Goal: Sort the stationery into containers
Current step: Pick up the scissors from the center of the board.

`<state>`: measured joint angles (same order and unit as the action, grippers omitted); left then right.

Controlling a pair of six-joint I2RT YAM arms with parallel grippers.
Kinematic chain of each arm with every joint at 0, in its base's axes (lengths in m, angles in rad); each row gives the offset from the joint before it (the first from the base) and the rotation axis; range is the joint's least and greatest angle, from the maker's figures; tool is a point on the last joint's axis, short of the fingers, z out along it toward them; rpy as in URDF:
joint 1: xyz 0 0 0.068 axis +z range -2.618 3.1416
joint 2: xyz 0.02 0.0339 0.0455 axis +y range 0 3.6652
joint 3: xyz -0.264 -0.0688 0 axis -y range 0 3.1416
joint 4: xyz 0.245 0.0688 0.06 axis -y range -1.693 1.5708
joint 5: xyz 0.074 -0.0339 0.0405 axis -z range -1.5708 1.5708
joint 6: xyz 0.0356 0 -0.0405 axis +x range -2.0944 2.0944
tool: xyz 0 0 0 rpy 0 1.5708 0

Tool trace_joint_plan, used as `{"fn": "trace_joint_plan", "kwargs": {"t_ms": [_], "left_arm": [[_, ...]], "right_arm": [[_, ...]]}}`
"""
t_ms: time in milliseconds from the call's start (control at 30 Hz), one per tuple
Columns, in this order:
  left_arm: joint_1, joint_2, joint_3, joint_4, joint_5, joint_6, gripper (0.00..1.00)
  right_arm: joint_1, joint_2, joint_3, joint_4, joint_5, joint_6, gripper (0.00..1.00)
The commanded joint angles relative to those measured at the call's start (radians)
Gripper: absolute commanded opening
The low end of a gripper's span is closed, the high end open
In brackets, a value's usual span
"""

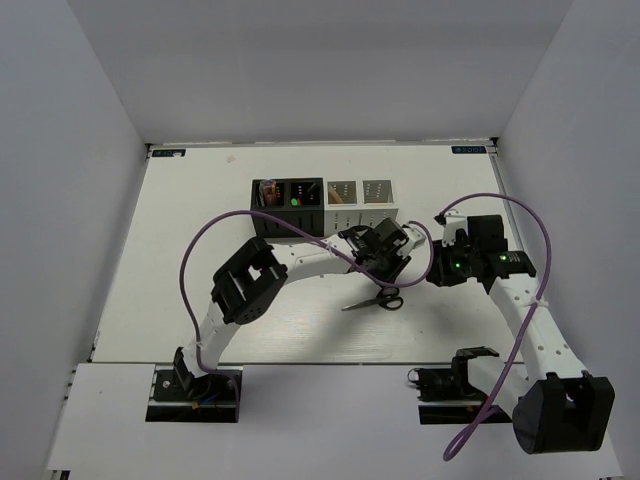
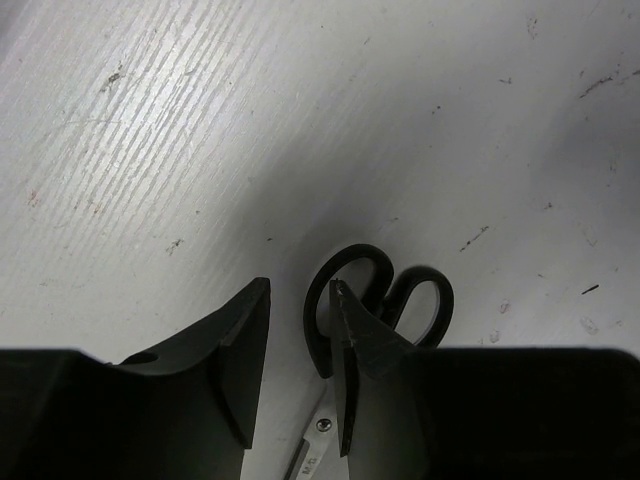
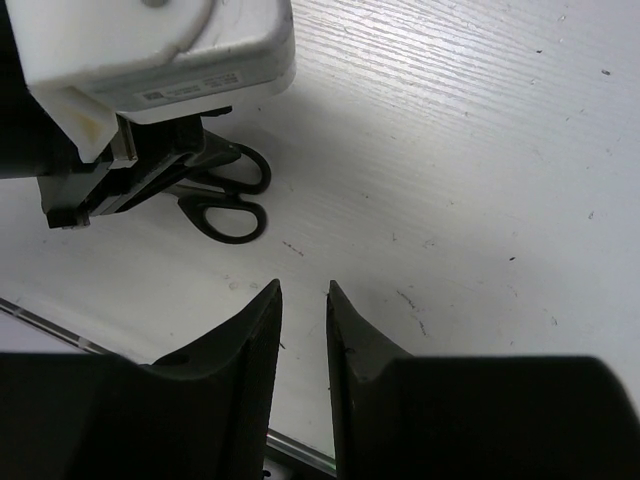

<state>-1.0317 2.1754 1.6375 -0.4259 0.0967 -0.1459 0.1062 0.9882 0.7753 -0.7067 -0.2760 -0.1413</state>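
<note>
Black-handled scissors (image 1: 375,301) lie flat on the white table (image 1: 200,220), in front of the row of containers (image 1: 360,214): two dark oval loops, silver blades. Left tool (image 2: 298,370) is right over them, jaws apart, blade betw. them, not clamped. Right tool (image 3: 303,340) is nearby, jaws slightly apart, empty.

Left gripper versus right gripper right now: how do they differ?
The left gripper straddles the black-handled scissors; the right gripper has only bare table between its jaws. The left gripper is just in front of the containers; the right gripper is off to their right. Both are parted, gripping nothing.
</note>
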Motion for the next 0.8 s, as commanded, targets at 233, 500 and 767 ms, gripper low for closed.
{"fn": "trace_joint_plan", "kwargs": {"t_ms": [233,500,767], "left_arm": [[-0.027,0.009,-0.01,-0.022,-0.048,0.042,0.41],[-0.037,0.014,-0.044,-0.027,-0.064,0.052,0.4],[-0.048,0.015,-0.093,-0.097,-0.143,0.092,0.38]], "right_arm": [[-0.011,-0.026,-0.001,0.001,-0.057,-0.011,0.3],[-0.02,-0.028,-0.001,0.0,-0.071,-0.009,0.31],[-0.026,-0.028,-0.001,-0.004,-0.08,-0.011,0.32]]}}
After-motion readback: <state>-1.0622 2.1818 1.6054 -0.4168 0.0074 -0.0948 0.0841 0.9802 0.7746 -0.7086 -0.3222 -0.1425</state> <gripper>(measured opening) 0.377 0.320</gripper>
